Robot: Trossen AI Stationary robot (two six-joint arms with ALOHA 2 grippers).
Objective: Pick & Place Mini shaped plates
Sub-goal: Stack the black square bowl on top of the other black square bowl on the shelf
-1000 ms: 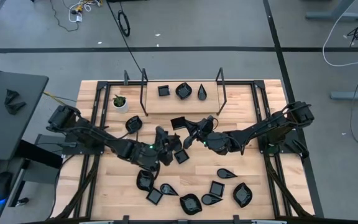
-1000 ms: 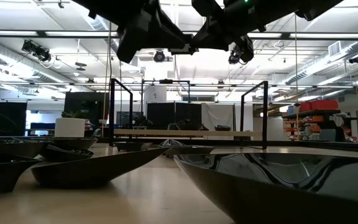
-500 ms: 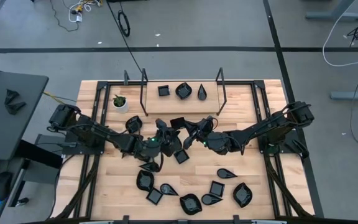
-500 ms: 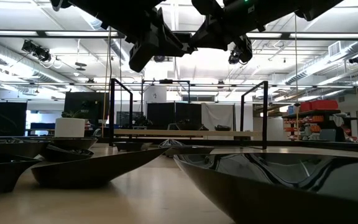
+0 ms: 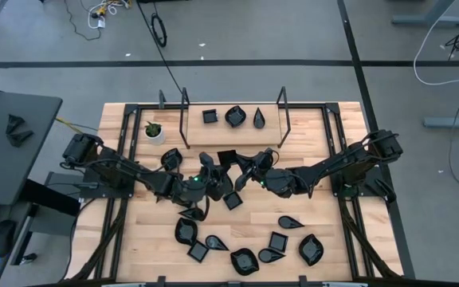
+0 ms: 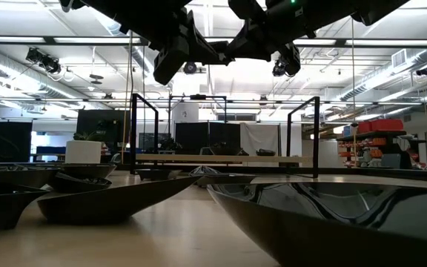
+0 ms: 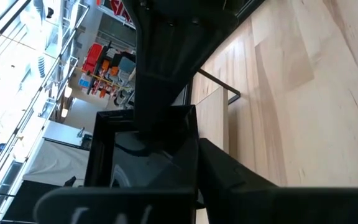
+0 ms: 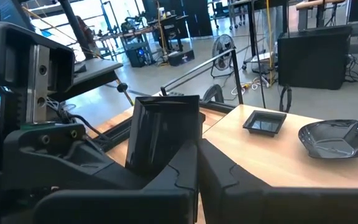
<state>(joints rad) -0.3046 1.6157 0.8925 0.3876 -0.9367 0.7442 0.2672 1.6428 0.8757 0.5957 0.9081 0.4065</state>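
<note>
Above mid-table, both fingers pinch one square plate (image 5: 228, 158).

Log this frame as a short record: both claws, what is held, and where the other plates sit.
left claw: shut on square plate
right claw: shut on square plate
square plate: held above mid-table, between both claws
raised shelf: three mini plates on it
near table edge: a cluster of mini plates
white pot: beside the shelf, untouched
</note>
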